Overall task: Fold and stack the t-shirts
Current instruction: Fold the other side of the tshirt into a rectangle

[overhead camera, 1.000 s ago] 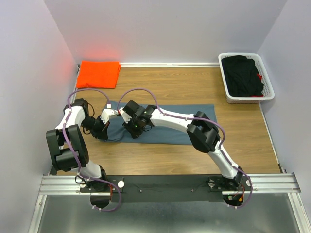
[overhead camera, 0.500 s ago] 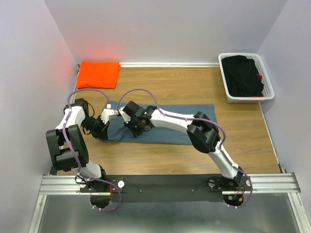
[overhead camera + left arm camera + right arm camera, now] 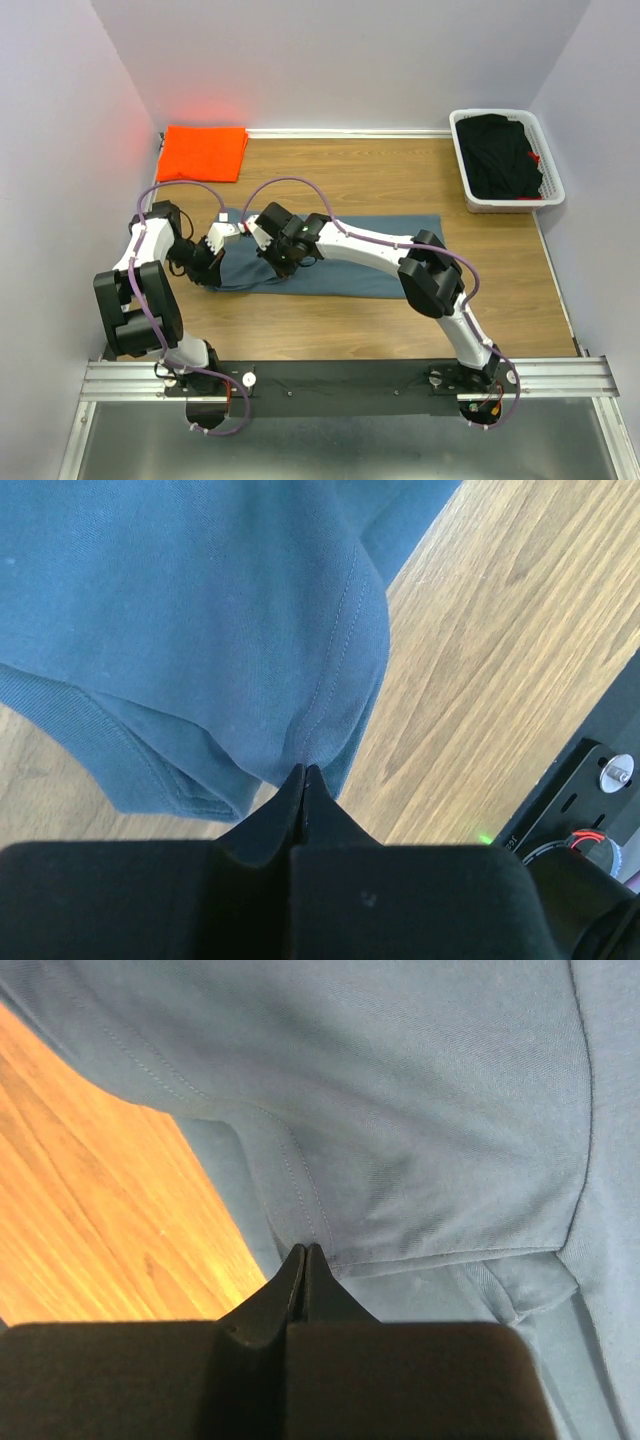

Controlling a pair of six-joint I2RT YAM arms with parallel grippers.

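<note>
Overhead and wrist views of the folding bench. The slate blue-grey t-shirt (image 3: 350, 258) is laid flat as a long band across the middle of the wooden table (image 3: 400, 180); its left end is bunched where both arms meet it. The left gripper (image 3: 207, 272) is seen fully closed, its fingertips (image 3: 296, 785) pressed together on a stitched edge of the blue-grey cloth (image 3: 200, 610) near the shirt's left corner. The right gripper (image 3: 282, 266) is likewise closed tight, a hemmed fold of the same shirt (image 3: 420, 1110) being pinched between its tips (image 3: 304, 1252); it is placed just to the right of the left gripper. The bright orange t-shirt (image 3: 203, 152) is folded into a flat rectangle in the far left corner, well apart from the blue-grey one. A white basket (image 3: 552, 160) holding dark cloth (image 3: 503, 155) is set at the far right.
</note>
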